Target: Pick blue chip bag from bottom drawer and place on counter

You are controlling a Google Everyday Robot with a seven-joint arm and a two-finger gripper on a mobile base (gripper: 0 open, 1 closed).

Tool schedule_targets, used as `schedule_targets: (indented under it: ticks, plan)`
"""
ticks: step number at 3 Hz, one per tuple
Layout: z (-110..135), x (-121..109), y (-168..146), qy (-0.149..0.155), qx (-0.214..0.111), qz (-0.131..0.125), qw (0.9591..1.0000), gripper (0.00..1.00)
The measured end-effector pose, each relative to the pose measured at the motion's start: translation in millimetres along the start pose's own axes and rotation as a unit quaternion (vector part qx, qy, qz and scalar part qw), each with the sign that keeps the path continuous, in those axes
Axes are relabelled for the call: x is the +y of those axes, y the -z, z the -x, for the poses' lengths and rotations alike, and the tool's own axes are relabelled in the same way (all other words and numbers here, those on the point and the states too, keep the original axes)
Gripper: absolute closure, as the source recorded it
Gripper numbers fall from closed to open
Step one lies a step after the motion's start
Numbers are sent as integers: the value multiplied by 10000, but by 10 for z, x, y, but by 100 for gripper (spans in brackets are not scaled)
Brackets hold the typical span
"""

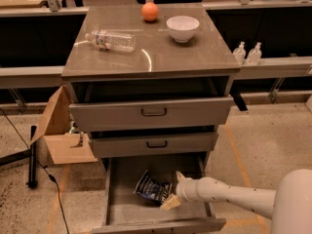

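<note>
The blue chip bag (152, 187) lies crinkled on the grey floor of the open bottom drawer (129, 211), near its middle. My gripper (174, 188) reaches in from the right on a white arm, inside the drawer and just right of the bag. One finger (179, 176) points up and back, the other (170, 202) points down toward the drawer front; they stand apart with the bag's right edge near the gap. The counter (161, 48) is the glossy grey-brown top of the cabinet.
On the counter lie a clear water bottle (111, 40), an orange ball (150, 11) and a white bowl (183, 28). The two upper drawers (153, 112) stand partly pulled out above the bottom one. A cardboard box (61, 133) sits left of the cabinet.
</note>
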State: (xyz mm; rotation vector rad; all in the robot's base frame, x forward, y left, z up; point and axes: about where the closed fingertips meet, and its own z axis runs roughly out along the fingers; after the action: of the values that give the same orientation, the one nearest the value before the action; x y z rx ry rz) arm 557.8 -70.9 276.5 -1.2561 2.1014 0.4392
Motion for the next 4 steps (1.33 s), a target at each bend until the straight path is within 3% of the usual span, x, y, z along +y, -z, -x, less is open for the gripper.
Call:
schedule_targets:
  ticks: [1, 2, 4]
  plan:
    - [-75, -107, -206, -153, -258, -177, 9994, 0]
    - [-136, -161, -412, -286, -383, -182, 9987, 0]
    - [-321, -177, -1031, -378, -297, 168, 9987, 0]
